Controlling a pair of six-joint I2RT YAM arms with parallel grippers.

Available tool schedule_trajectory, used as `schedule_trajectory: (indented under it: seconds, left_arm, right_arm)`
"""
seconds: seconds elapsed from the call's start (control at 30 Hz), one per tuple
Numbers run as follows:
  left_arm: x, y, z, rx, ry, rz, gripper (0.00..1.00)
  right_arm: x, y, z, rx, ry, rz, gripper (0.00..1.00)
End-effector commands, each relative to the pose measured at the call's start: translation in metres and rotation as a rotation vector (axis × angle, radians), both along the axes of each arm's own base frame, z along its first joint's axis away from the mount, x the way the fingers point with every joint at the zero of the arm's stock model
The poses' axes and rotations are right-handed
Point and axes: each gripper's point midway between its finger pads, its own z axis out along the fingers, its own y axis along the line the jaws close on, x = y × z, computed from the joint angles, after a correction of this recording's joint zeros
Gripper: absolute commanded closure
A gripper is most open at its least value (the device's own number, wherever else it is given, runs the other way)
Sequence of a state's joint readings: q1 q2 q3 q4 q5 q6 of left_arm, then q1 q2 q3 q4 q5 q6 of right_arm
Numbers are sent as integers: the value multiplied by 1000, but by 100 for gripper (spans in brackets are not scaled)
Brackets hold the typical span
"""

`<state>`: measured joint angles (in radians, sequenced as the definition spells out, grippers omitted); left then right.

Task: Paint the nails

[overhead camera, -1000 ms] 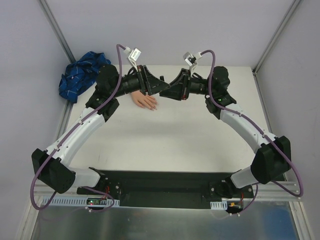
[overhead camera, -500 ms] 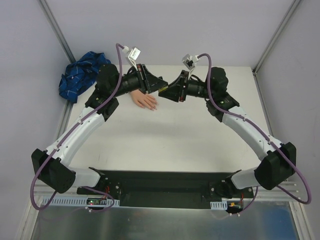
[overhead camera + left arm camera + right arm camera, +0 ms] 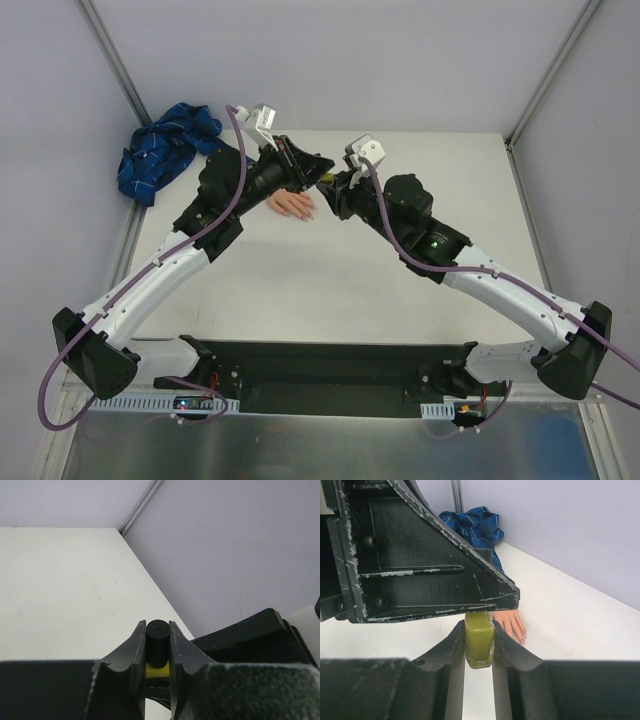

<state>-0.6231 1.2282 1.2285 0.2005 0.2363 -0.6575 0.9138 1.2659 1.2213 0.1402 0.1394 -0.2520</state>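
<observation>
A small bottle of yellow-green polish [image 3: 479, 642] hangs in the air between both grippers. My right gripper [image 3: 479, 630] is shut on its glass body. My left gripper [image 3: 157, 630] is shut on its black cap [image 3: 158, 645], with a strip of the yellow bottle [image 3: 157, 670] showing below. In the top view the two grippers meet at the bottle [image 3: 324, 181], left gripper [image 3: 316, 172] above right gripper [image 3: 332, 187]. The mannequin hand [image 3: 292, 205] lies flat on the table just left of them. Its pinkish nails [image 3: 522, 641] show past my right fingers.
A crumpled blue plaid sleeve [image 3: 165, 145] trails from the hand to the back left corner. Grey walls with metal posts [image 3: 120, 80] close the table [image 3: 400, 290] at the back and sides. The left gripper's black body [image 3: 420, 555] fills the upper left of the right wrist view.
My left gripper's jaws have closed onto the bottle's cap. The right arm has turned, keeping the bottle about where it was.
</observation>
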Motion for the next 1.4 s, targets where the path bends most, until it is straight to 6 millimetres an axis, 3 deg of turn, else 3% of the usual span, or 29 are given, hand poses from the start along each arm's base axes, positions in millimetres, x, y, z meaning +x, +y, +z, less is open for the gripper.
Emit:
schedule_trajectory:
  seconds: [0.0, 0.1, 0.13, 0.2, 0.23, 0.33, 0.53, 0.67, 0.77, 0.8, 0.9, 1.3, 1.37]
  left_arm:
    - [-12, 3, 19, -81, -7, 20, 100]
    - [-17, 0, 24, -84, -4, 6, 100]
    - [-19, -1, 24, -78, 4, -9, 92]
    - [-29, -3, 31, -71, -12, -59, 61]
    - [-33, -3, 31, -66, -21, -77, 38]
    - [-47, 1, 38, -58, -60, -142, 22]
    - [-60, 7, 38, -51, -54, -293, 21]
    - [-64, 10, 38, -44, -43, -365, 31]
    - [-71, 12, 42, -27, -56, -422, 36]
    - [-72, 12, 39, -13, -33, -432, 43]
    - [-76, 15, 35, 19, -17, -441, 47]
    - [-74, 17, 19, 92, 77, -458, 45]
    - [-73, 16, 20, 98, 85, -466, 49]
  right_arm:
    - [0, -7, 22, 29, -94, -9, 100]
    - [-2, -9, 23, 18, -98, -4, 100]
    - [-4, -8, 23, 10, -91, 16, 100]
    - [-10, 0, 19, 18, -36, 142, 100]
    - [-13, 1, 18, 16, -9, 187, 100]
    - [-27, 4, 13, 35, 63, 359, 100]
    - [-52, -1, 14, 99, 190, 647, 100]
    - [-69, -6, 19, 118, 231, 776, 100]
    - [-71, -11, 20, 120, 231, 782, 100]
    - [-70, -12, 19, 120, 234, 777, 100]
    - [-69, -14, 19, 120, 234, 777, 100]
    - [-69, -14, 21, 117, 228, 796, 100]
    - [-70, -14, 23, 118, 225, 799, 100]
